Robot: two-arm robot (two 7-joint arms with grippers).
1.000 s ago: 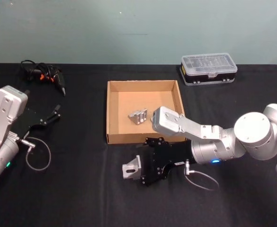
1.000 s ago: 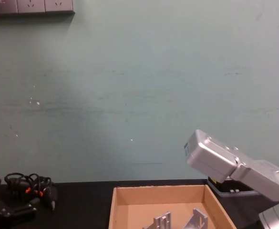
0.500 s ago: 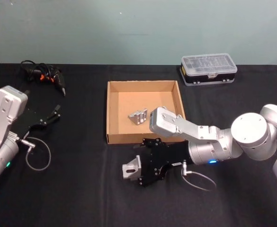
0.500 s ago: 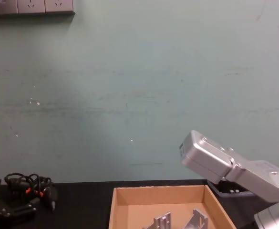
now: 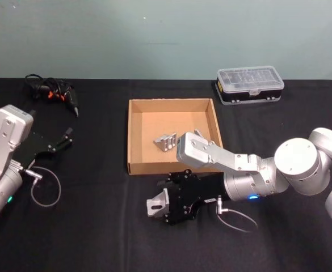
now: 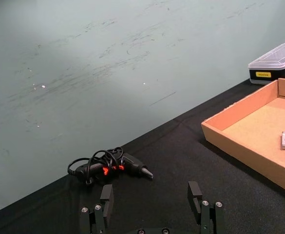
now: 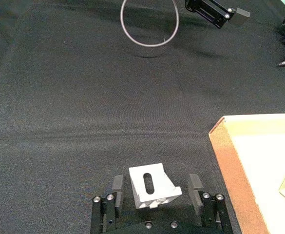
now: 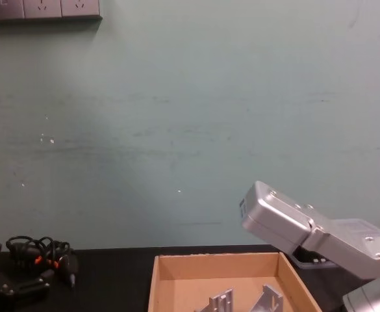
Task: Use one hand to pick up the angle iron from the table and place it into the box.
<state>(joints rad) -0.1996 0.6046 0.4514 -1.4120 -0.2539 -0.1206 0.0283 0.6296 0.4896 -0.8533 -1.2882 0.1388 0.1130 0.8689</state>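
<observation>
Right wrist view has my right gripper (image 7: pixel 154 192) low on the table (image 7: pixel 84 122) just off the box's (image 7: pixel 225 156) front edge, jaws apart either side of the angle iron (image 7: pixel 152 187) to clamp it; my left gripper (image 6: pixel 149 207), open, sits parked near the table's left edge

Silver angle iron (image 5: pixel 156 204) with a slotted face sits on black bench (image 5: pixel 97 226), just in front of tan open box (image 5: pixel 136 139); another silver bracket (image 5: pixel 166 141) lies inside the box.
</observation>
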